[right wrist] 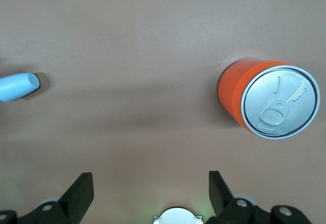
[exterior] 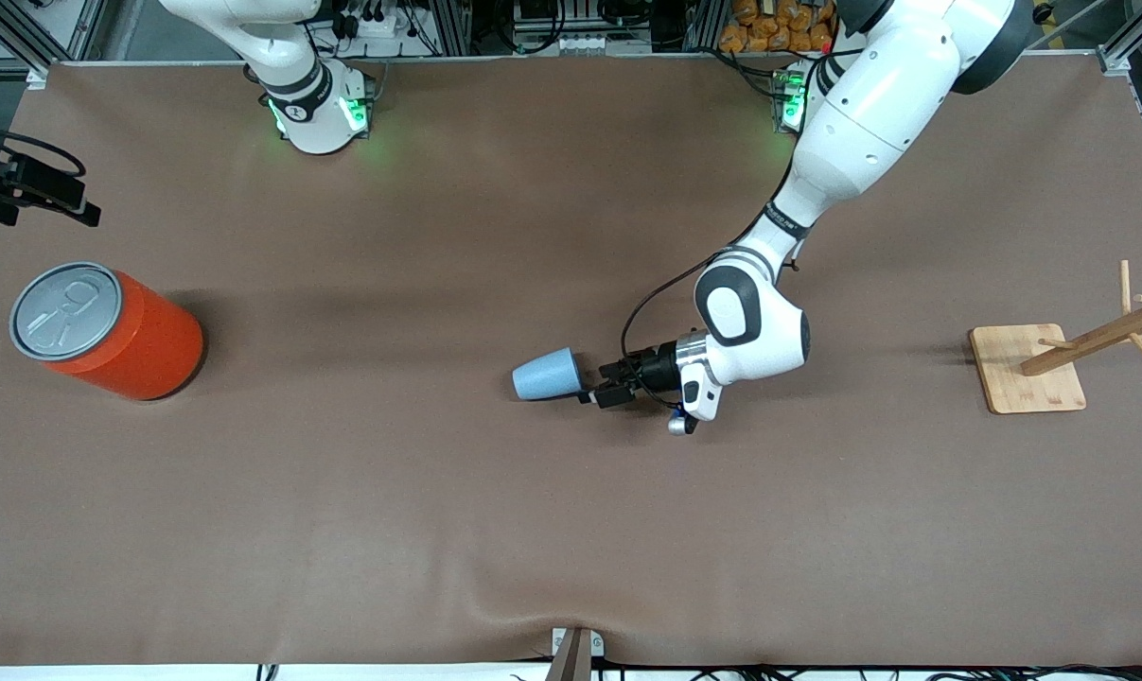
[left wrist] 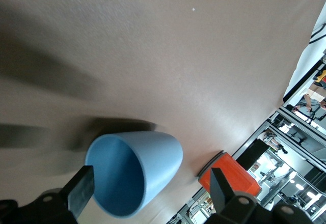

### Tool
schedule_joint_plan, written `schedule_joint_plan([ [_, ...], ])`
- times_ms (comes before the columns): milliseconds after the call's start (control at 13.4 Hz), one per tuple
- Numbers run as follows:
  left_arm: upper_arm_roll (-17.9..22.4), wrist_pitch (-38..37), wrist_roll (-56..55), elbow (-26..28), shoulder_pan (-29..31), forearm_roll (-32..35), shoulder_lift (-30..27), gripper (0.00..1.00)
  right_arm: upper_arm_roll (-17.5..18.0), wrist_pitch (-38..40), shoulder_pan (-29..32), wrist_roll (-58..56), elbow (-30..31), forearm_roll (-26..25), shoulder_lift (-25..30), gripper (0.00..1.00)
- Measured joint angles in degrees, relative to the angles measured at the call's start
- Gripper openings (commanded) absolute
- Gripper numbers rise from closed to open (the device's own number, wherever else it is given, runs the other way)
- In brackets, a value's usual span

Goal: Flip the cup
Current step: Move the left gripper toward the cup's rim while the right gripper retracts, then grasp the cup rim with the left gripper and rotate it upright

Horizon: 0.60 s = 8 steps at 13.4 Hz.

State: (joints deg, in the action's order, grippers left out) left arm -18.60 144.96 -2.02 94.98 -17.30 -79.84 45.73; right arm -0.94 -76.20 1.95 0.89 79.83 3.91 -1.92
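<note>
Brown matte covering spans the whole surface [exterior: 438, 530], with aluminium framing and cabling along the robots' edge. Nearest the working end, the left claw [exterior: 597, 389] sits low, its arm bent at the wrist so that the fingers slant down, toward the surface and toward the right arm's end. Its fingers [left wrist: 80, 189] are spread wide and pinch nothing. Directly ahead of the fingertips lies the cup [exterior: 547, 375], a small light-blue tumbler resting on its side. Its long axis runs roughly in line with the claw's approach: the open mouth faces the claw, the narrower closed base points away toward the orange can [exterior: 107, 331]. In the left wrist view the rim of the cup [left wrist: 133, 172] stands between the two spread fingers, one finger close against the rim's edge; contact cannot be confirmed. Judged from this arrangement, the coming grasp depends on one finger entering the mouth or both straddling the wall, followed by a rotation bringing the axis upright.

The orange can stands well apart from the left claw, at the right arm's end. Above that end the right claw [right wrist: 147, 193] waits, fingers likewise spread and empty, looking down on the can [right wrist: 267, 99]. A wooden rack [exterior: 1053, 359] stands at the left arm's end. The left arm is clearly the nearer to the cup.
</note>
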Motion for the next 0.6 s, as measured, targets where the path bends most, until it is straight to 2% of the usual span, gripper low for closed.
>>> schedule_joint_plan([
  [449,0.1,1.13,0.0,-2.78,-2.09,-3.14,1.54,0.85,0.07,0.19,-2.88,-0.28,-1.88,-3.87,0.05,1.0],
  [598,0.13,1.91,0.0,-4.05,-3.03,-3.67,2.37,0.76,-0.22,-0.07,-2.86,-0.87,-1.94,-3.87,0.04,1.0],
])
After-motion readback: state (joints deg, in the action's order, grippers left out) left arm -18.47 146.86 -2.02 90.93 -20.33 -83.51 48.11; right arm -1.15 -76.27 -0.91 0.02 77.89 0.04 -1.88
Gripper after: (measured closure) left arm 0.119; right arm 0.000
